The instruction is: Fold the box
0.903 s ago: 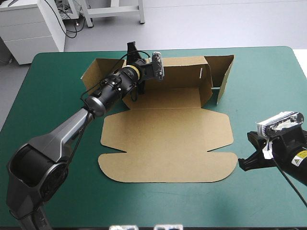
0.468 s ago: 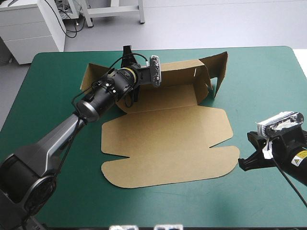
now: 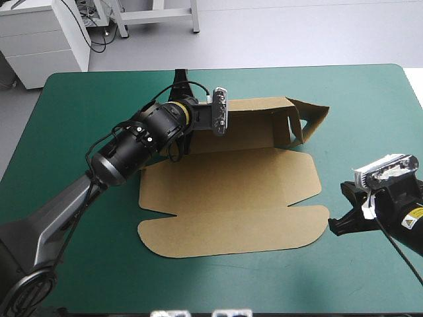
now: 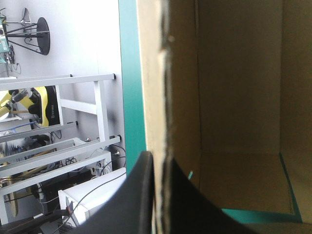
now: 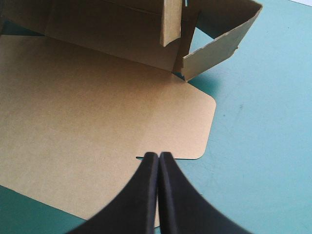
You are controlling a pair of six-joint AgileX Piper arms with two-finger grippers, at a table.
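Observation:
The brown box [image 3: 231, 198] lies in the middle of the table, its wide lid panel flat and its far wall [image 3: 254, 122] raised. At the wall's right end a side flap [image 3: 312, 119] angles outward. My left gripper [image 3: 183, 140] is at the wall's left end. In the left wrist view its black fingers [image 4: 139, 195] are all but shut, with the board's edge [image 4: 158, 97] running up between them. My right gripper [image 5: 158, 161] is shut and holds nothing. It hovers just off the lid's front right corner [image 3: 320, 214], pointing at the box [image 5: 87, 112].
The table's far edge runs close behind the raised wall. Teal-green cover [image 3: 370, 99] stretches from the box to the right edge, and more of it [image 3: 79, 132] lies under the left arm. The right arm [image 3: 396, 198] sits near the front right corner.
The left gripper has swung the far wall up and toward the front, and the box has shifted slightly. The right flap has turned outward and the left flap has gone behind the arm. The right arm is unmoved.

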